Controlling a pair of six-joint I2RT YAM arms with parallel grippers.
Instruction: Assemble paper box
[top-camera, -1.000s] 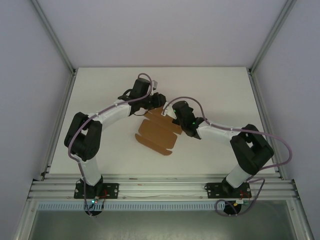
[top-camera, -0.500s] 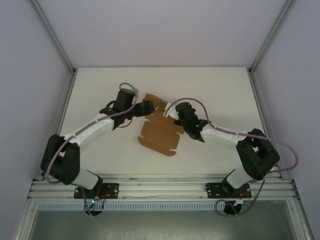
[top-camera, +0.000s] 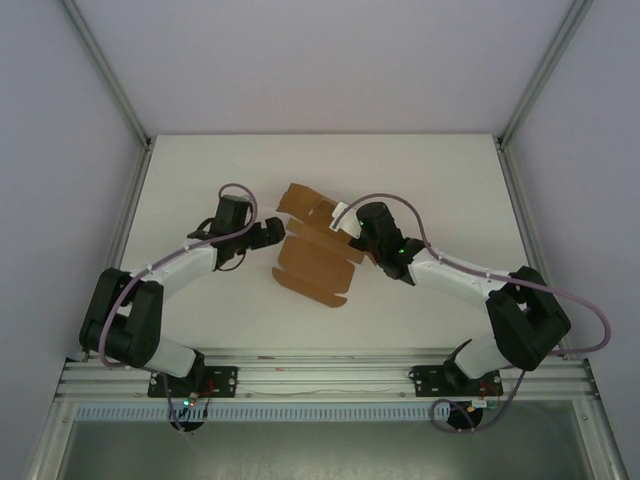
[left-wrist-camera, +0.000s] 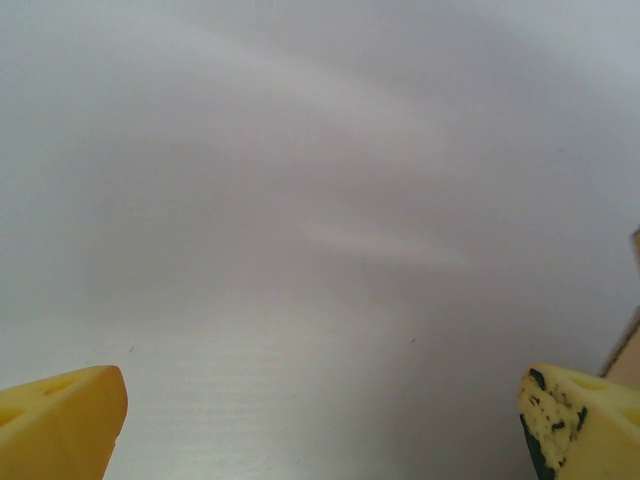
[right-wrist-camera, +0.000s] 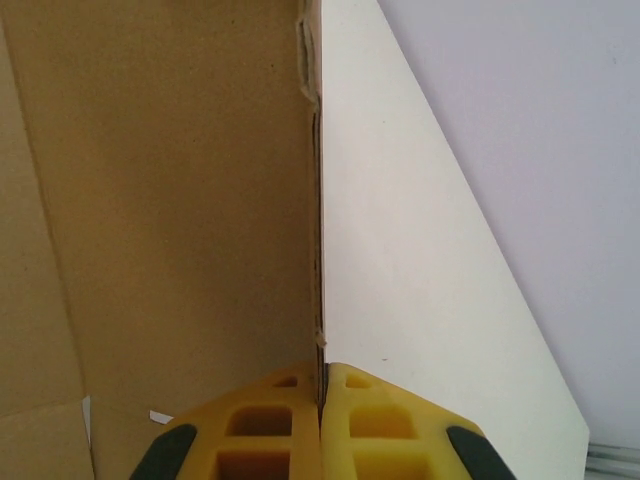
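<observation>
Mid-worktop (top-camera: 430, 180), between the two arms: paper box (top-camera: 315, 265), a flat brown cut-out sheet with flaps and tabs, lying mostly flat. Its far end angles toward the far left, and its near end has a notched edge

Right tool (right-wrist-camera: 322, 400): pads pressed together on the sheet's right side. The wrist view has a thin cardboard edge running straight up from between them, brown face to its left, white worktop to its right. Reads as a pinch on a right-side flap, taken close to its rim

Left tool (top-camera: 276, 232): fingers spread wide, holding nothing, low over bare worktop just beside the sheet's left edge. A sliver of cardboard sits at the right margin of its wrist view

Step in hand, as I judge it: raising the right flap along its crease, with the left arm placed to steady or take the opposite side

Doing it well:
- swing the right pinch in an arc about the crease, not a straight pull, or the whole light sheet may slide or lift
- get the left tool onto the middle panel or the left flap before folding further; nothing else looks to be pinning the sheet
- approach low and level, so a finger passes cleanly over or under the edge rather than shoving it sideways
- thin card gripped near the rim can slip out or buckle away from the fold line, so go slowly and watch the crease
</observation>
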